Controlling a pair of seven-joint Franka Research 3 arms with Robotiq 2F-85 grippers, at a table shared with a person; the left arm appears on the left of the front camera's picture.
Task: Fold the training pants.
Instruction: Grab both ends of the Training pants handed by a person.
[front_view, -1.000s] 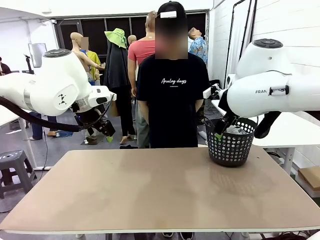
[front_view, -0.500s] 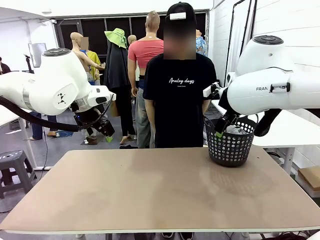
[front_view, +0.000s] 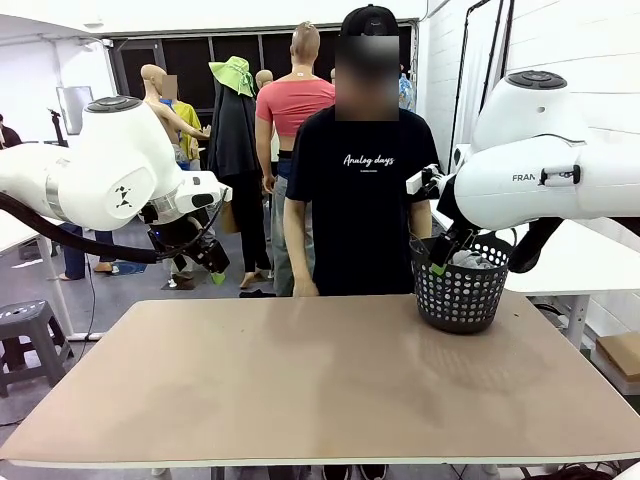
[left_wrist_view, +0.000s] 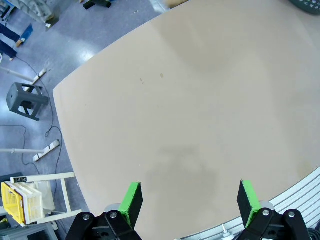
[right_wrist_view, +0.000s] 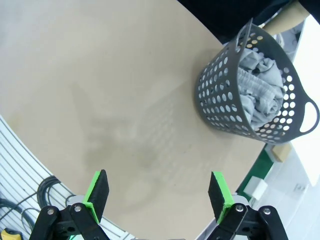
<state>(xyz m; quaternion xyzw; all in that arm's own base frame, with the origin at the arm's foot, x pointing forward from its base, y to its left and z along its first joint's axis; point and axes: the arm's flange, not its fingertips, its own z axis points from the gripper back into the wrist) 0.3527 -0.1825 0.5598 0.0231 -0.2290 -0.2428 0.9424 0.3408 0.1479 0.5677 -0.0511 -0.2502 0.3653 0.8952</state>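
Task not yet begun: the pants (right_wrist_view: 260, 90) lie bunched in the basket (right_wrist_view: 215, 95) at the far right of the table (front_view: 300, 380), beside the person (front_view: 360, 200), while the left gripper (left_wrist_view: 189, 195) and right gripper (right_wrist_view: 159, 182) hover wide open and empty, with all folding left to do.

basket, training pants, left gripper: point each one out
basket (right_wrist_view: 219, 100): right wrist view, on its perforated side wall.
training pants (right_wrist_view: 256, 82): right wrist view, on the grey bundle lying inside the basket.
left gripper (left_wrist_view: 189, 196): left wrist view, midway between its open, green-padded fingertips.
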